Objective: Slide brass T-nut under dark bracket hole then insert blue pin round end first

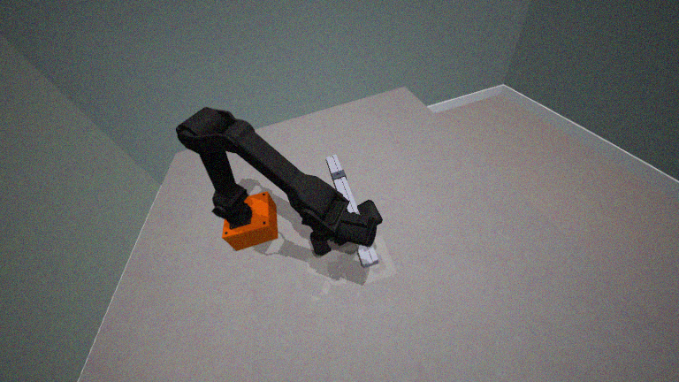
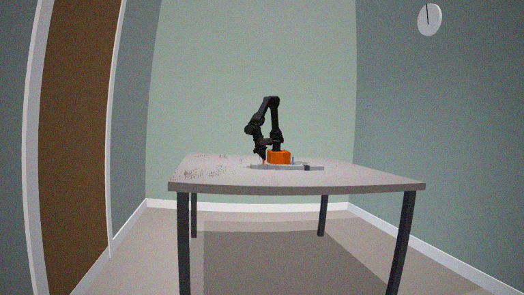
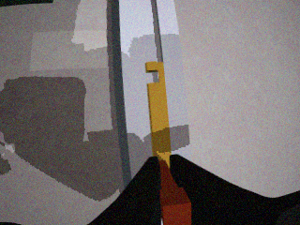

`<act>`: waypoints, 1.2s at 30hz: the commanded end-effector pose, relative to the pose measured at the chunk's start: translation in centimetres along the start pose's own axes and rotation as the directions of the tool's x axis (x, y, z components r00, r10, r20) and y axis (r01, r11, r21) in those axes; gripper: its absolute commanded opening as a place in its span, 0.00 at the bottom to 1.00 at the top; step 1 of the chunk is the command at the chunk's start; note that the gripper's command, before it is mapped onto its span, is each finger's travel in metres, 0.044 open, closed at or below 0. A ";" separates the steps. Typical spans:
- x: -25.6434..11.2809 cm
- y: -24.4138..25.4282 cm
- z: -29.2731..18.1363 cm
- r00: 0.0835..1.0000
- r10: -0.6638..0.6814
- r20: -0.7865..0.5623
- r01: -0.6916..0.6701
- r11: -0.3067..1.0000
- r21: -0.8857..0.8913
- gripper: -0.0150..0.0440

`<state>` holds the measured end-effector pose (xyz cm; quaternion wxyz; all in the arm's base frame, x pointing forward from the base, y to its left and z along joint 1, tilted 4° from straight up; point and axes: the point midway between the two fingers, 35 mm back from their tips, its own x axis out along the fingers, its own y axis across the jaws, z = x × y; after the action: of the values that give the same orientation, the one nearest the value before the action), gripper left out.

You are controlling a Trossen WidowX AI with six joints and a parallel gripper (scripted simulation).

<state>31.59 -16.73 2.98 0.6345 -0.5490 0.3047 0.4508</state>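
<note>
My gripper [image 3: 163,163] [image 2: 263,159] is shut on the orange handle [image 3: 175,211] [image 2: 263,162] of the brass T-nut. The brass T-nut [image 3: 159,108] reaches out from the fingertips over the aluminum rail [image 3: 136,23] [image 1: 345,188] [image 2: 286,167], in line with its slot. Whether it touches the rail is not clear. The dark bracket [image 1: 338,174] [image 2: 306,167] sits across the rail, toward its end away from the gripper. The blue pin [image 2: 293,160] stands upright behind the rail. The green tray cannot be made out. In the top view the arm hides the fingertips and the nut.
The orange base block [image 1: 260,212] [image 2: 278,156] of the arm stands on the table [image 1: 476,257] [image 2: 347,179] beside the rail. The arm hangs over the rail's near part in the top view. Shadows of the arm fall across the rail and table.
</note>
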 end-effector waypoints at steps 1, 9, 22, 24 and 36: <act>0.0 -0.1 -0.1 1.000 0.008 -0.002 -0.008 1.000 0.008 0.00; 0.0 -0.2 -0.1 1.000 0.026 -0.001 -0.026 1.000 0.013 0.00; 0.0 -0.4 -0.1 0.999 0.054 0.000 -0.054 0.998 0.021 0.00; 0.0 -0.4 -0.1 0.998 0.059 0.000 -0.059 0.998 0.022 0.00; 0.0 -0.6 -0.1 0.996 0.084 0.001 -0.084 0.996 0.030 0.00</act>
<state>32.04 -16.73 3.17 0.6231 -0.5293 0.3300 0.4719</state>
